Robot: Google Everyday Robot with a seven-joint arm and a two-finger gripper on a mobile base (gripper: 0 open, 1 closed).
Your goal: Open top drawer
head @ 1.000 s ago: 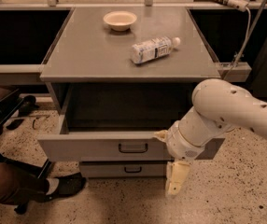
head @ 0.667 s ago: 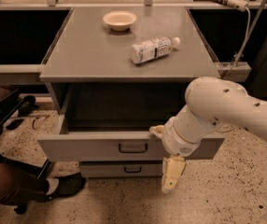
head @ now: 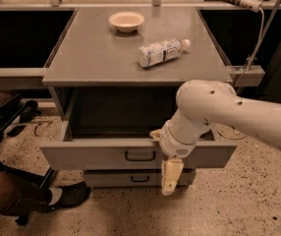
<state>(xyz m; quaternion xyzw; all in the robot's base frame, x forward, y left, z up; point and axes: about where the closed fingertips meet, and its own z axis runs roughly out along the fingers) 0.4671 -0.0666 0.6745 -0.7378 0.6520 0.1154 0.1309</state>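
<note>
The top drawer [head: 91, 156] of the grey cabinet stands pulled out towards me. Its dark inside shows behind the wide grey front, and its small black loop handle [head: 140, 155] is at the centre. My gripper [head: 170, 177] hangs downward in front of the drawer front, just right of the handle, with its tip below the drawer's lower edge. My white arm [head: 238, 114] comes in from the right and covers part of the right half of the drawer. A narrower drawer [head: 130, 179] sits shut below.
On the cabinet top [head: 81, 58] are a cream bowl [head: 126, 21] and a plastic bottle [head: 162, 51] lying on its side. A person's leg and shoe [head: 42, 198] are on the speckled floor at the lower left. A white cable [head: 256, 38] hangs at the right.
My gripper and forearm have moved left and slightly up along the drawer front, closer to the handle. The drawer has not visibly moved.
</note>
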